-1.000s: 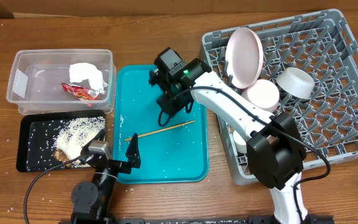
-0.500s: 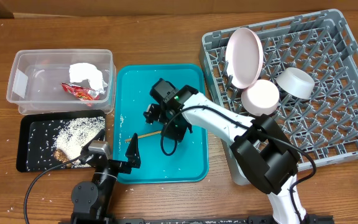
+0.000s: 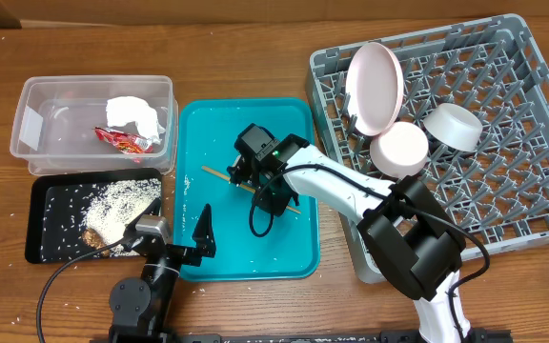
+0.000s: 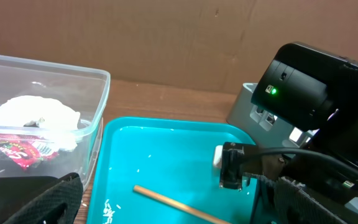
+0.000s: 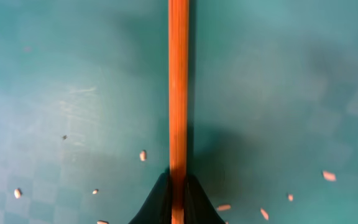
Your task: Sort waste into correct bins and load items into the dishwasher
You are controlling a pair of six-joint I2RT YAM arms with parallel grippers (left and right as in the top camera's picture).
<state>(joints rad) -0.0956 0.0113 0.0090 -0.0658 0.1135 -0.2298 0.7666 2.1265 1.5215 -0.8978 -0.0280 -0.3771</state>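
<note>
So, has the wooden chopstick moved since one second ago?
Yes. Held by the right gripper, the chopstick has turned: its left end swung toward the far edge of the teal tray, its right end toward the near edge.

Right arm (image 3: 346, 198): glossy white shell links, matte black joint housings (image 3: 416, 238). Thin black cable (image 3: 252, 221) along link, looped near wrist. Black wrist camera box (image 4: 303, 81), small green LED (image 4: 272, 91) lit. Right fingers (image 5: 159, 200): black, tapered tips. Left arm (image 3: 146, 291): black body, grey metal cap (image 3: 151, 229), black cable (image 3: 65, 272) curving off leftward. Left fingers (image 3: 204, 229): black, rough-textured pads (image 4: 58, 202).
</note>
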